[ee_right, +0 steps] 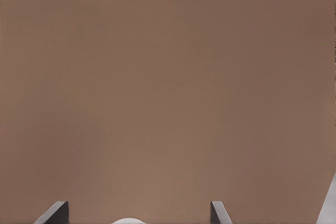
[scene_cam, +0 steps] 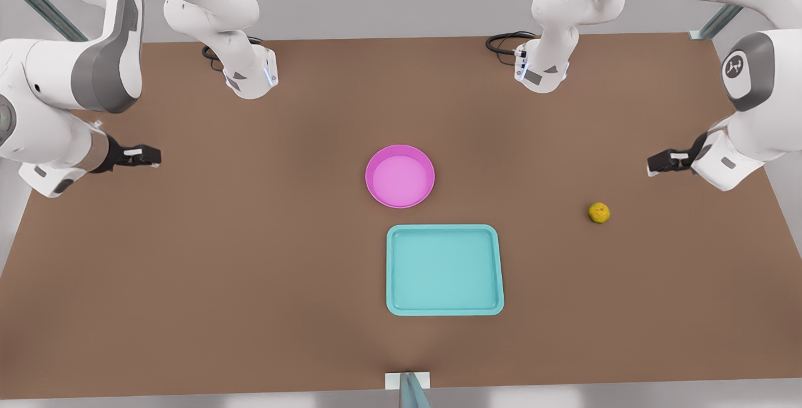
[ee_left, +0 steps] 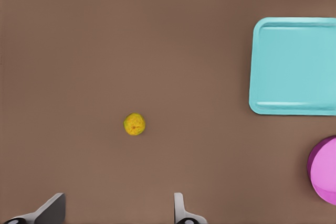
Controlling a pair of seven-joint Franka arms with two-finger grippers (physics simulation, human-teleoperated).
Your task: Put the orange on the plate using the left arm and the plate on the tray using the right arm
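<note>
Take the tray [scene_cam: 444, 270] as your reference. The plate [scene_cam: 400, 176] sits just behind it on the surface [scene_cam: 250, 257], empty. The orange [scene_cam: 599, 212] lies well apart toward the front view's right, below the left pincer [scene_cam: 665, 162], whose fingers are spread for the pick. Your right pincer [scene_cam: 139, 156] waits open, far opposite.

Mottled yellow-orange orange [scene_cam: 599, 212], magenta plate [scene_cam: 400, 177], teal tray [scene_cam: 444, 269], brown table [scene_cam: 250, 257]

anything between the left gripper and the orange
No. In the left wrist view, only bare brown table lies between the open left gripper and the orange.
</note>
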